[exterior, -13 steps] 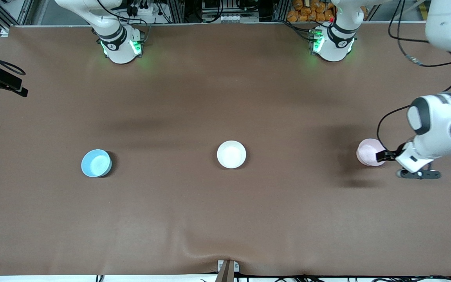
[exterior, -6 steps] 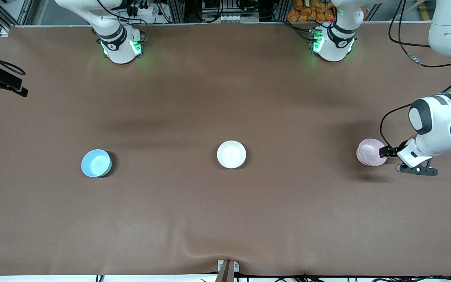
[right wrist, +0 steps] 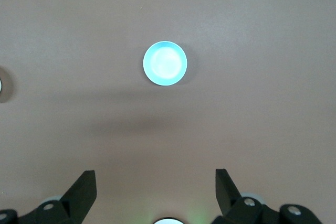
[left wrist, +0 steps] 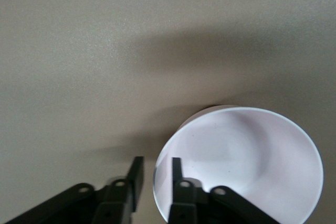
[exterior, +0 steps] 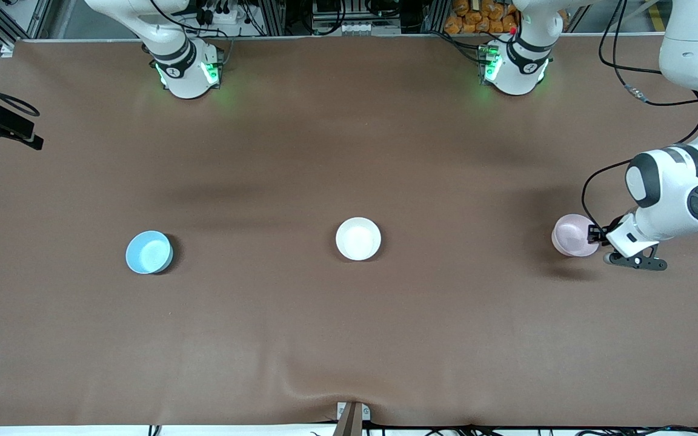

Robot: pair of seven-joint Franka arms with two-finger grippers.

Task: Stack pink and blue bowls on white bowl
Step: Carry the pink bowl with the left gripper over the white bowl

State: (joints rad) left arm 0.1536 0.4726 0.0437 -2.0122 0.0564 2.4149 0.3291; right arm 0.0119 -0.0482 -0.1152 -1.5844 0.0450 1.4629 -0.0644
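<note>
The pale pink bowl (exterior: 573, 235) sits at the left arm's end of the table. My left gripper (exterior: 596, 233) is low at its rim. In the left wrist view the pink bowl (left wrist: 247, 156) has one finger inside and one outside the wall, and the gripper (left wrist: 157, 160) is open with a gap still showing. The white bowl (exterior: 358, 238) stands at mid table. The light blue bowl (exterior: 149, 252) stands toward the right arm's end. My right gripper (right wrist: 156, 174) is open and empty, high over the table, with the blue bowl (right wrist: 165, 63) below it; it is at the left edge of the front view.
Both arm bases (exterior: 186, 71) stand along the table's edge farthest from the front camera. My black right gripper (exterior: 3, 128) sticks in at the right arm's end. A small bracket (exterior: 352, 415) sits at the near edge. The brown table cover (exterior: 349, 333) has a slight wrinkle there.
My left arm has come down at the pink bowl's rim on the left arm's side. The bowls and the right arm have not moved.
</note>
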